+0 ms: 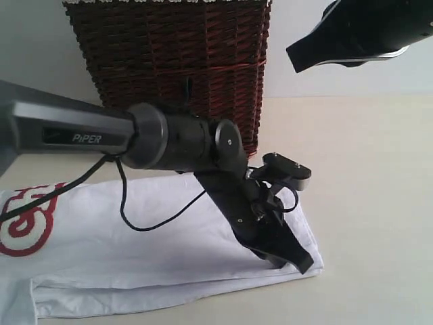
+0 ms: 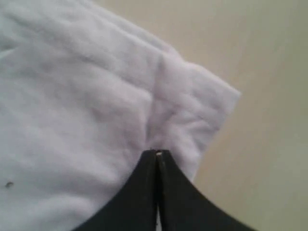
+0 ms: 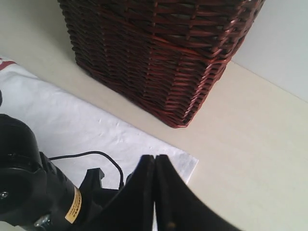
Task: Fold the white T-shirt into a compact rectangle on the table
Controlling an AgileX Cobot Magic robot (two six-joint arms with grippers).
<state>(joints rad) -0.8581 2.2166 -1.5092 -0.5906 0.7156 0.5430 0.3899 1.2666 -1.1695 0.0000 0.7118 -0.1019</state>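
Observation:
The white T-shirt (image 1: 169,257) lies flat on the table (image 1: 369,169), with its red-outlined lettering (image 1: 24,223) at the far left. My left gripper (image 1: 301,261) reaches across to the shirt's right-hand corner and points down onto it. In the left wrist view the left gripper (image 2: 158,153) is shut, and the T-shirt (image 2: 72,96) puckers into creases that run to its tips. My right gripper (image 1: 338,40) hangs high at the upper right, well off the cloth. In its own view the right gripper (image 3: 155,158) is shut with nothing in it, above the T-shirt's corner (image 3: 72,125).
A dark brown wicker basket (image 1: 169,61) stands on the table just behind the shirt. The left arm's black body and cable (image 3: 29,192) lie over the cloth. Bare table (image 3: 250,144) stretches to the right of the shirt's corner.

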